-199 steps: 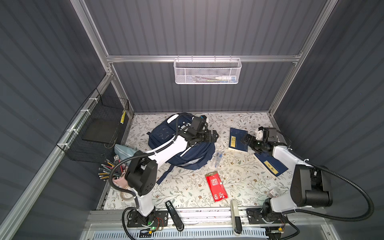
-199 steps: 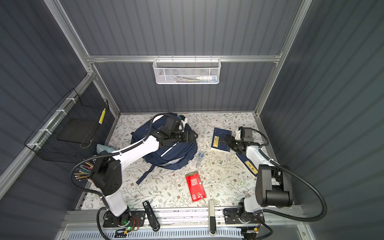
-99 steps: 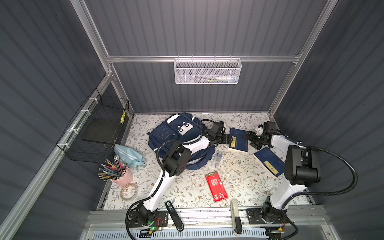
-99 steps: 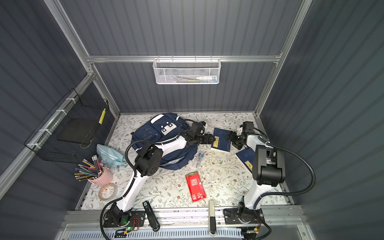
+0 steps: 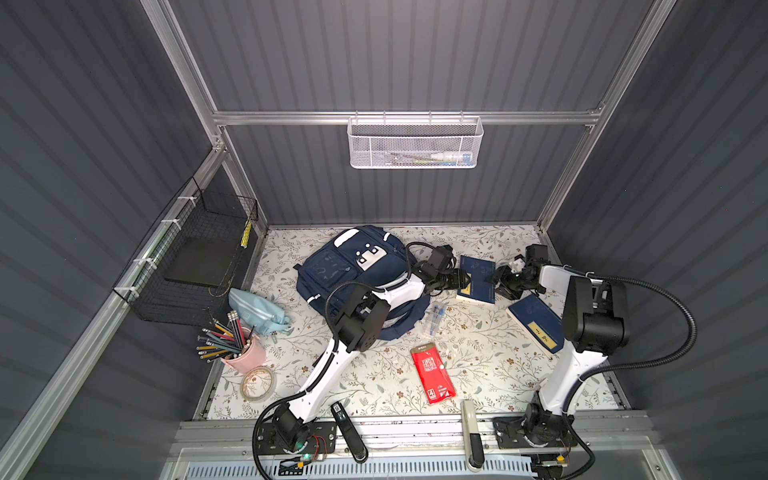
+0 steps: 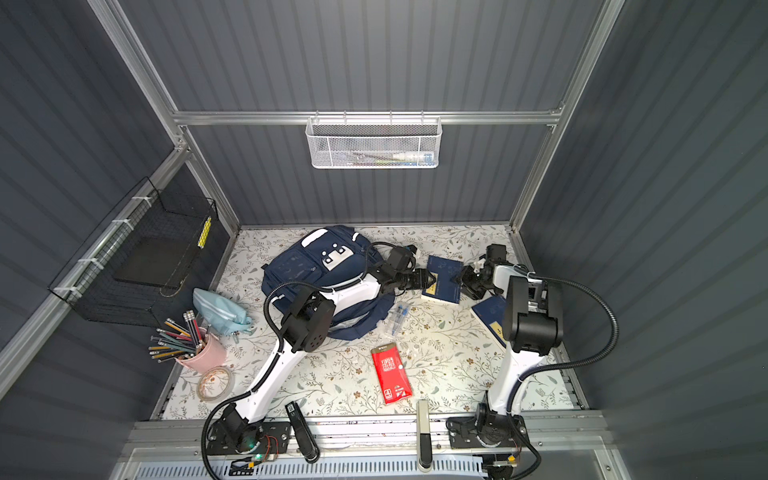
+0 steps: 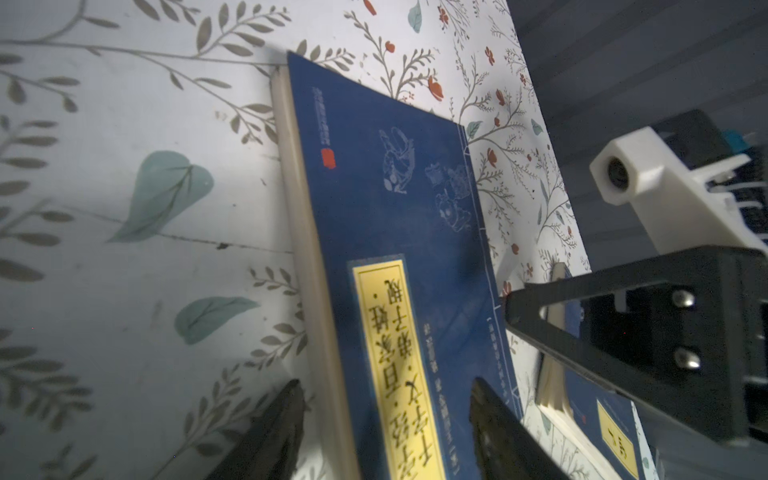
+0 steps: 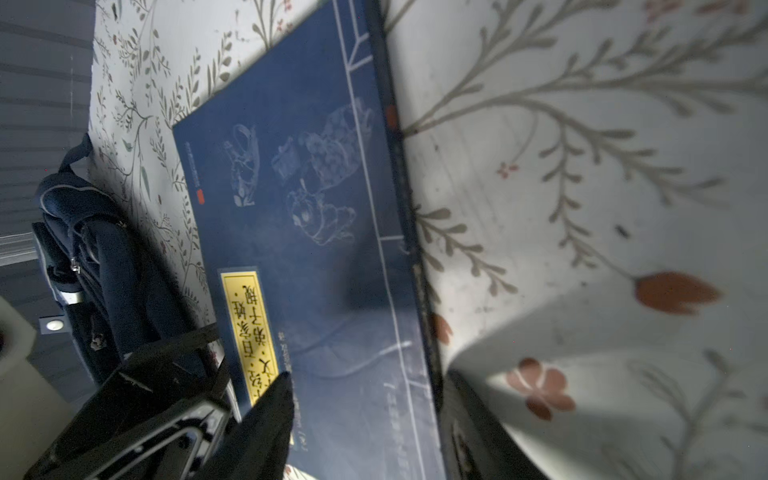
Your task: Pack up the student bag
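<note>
Backpack: navy backpack (image 5: pixel 345 270) with white patches, lying flat at the back of the table (image 5: pixel 490 365), left of middle; the left arm reaches across its lower half.
Left gripper: the left gripper (image 5: pixel 461 277) is just past the backpack's right side, at the left edge of the book. In the left wrist view its jaws (image 7: pixel 382 386) stand apart, one finger on the table beside the page edge, the other over the cover.
Book: blue book (image 5: pixel 478 278) with a yellow label, flat on the table between the two grippers.
Right gripper: the right gripper (image 5: pixel 500 276) is at the book's right edge. In the right wrist view its jaws (image 8: pixel 370 378) are apart, one finger over the yellow label, the other beside the spine.
Second book: blue, same yellow label (image 5: pixel 536 322), near the right arm.
Pens: clear packet (image 5: pixel 434 318) just beside the backpack's lower right.
Red packet: (image 5: pixel 432 374) near the front, middle.
Pouch: light blue (image 5: pixel 257 309), left of the backpack.
Pencil cup: pink (image 5: pixel 245 351), upright, full of pencils.
Tape roll: (image 5: pixel 258 383) beside the cup.
</note>
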`<state>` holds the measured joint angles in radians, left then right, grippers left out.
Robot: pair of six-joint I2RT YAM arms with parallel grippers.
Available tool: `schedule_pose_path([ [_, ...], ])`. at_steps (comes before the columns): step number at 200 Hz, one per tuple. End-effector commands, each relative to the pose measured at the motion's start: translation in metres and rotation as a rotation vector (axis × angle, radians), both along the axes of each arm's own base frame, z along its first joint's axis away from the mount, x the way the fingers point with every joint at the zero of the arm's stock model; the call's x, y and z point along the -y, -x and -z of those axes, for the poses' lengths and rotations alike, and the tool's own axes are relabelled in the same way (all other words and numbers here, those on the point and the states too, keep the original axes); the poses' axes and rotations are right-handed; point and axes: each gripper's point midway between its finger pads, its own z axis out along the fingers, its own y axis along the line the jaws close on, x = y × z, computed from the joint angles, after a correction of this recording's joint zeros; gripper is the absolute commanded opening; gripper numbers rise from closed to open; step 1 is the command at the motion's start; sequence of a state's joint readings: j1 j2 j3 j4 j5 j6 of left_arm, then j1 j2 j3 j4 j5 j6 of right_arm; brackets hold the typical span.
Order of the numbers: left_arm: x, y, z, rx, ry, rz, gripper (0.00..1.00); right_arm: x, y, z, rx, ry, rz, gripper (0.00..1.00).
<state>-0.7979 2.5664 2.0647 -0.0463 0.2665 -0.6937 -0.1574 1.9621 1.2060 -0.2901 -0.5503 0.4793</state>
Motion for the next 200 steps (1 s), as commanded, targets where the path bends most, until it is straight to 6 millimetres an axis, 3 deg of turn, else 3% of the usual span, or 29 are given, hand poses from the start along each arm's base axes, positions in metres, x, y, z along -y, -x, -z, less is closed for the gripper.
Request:
schedule_pose_path([
  [1, 0.006, 0.022, 0.041, -0.158, 0.018, 0.025, 0.60, -0.019, -0.002, -0.010, 0.039, -0.140, -0.037, 0.51],
  [51, 0.011, 0.029, 0.027, -0.159, 0.052, 0.044, 0.33, -0.034, -0.003, -0.027, 0.126, -0.302, -0.052, 0.55],
  [84, 0.005, 0.032, 0.012, -0.136, 0.040, 0.048, 0.23, -0.027, 0.002, -0.030, 0.135, -0.346, -0.010, 0.61],
  [115, 0.000, 0.030, -0.016, -0.103, 0.054, 0.045, 0.14, -0.011, 0.011, -0.020, 0.096, -0.231, 0.021, 0.63],
  [151, 0.003, 0.031, -0.066, -0.078, 0.171, 0.065, 0.08, -0.001, 0.017, -0.019, 0.093, -0.201, 0.047, 0.72],
  [184, 0.000, 0.034, -0.108, -0.046, 0.262, 0.067, 0.06, -0.007, 0.016, -0.027, 0.138, -0.232, 0.009, 0.75],
  [200, -0.001, 0.036, -0.118, -0.052, 0.318, 0.066, 0.06, -0.014, 0.014, -0.032, 0.174, -0.273, -0.015, 0.76],
])
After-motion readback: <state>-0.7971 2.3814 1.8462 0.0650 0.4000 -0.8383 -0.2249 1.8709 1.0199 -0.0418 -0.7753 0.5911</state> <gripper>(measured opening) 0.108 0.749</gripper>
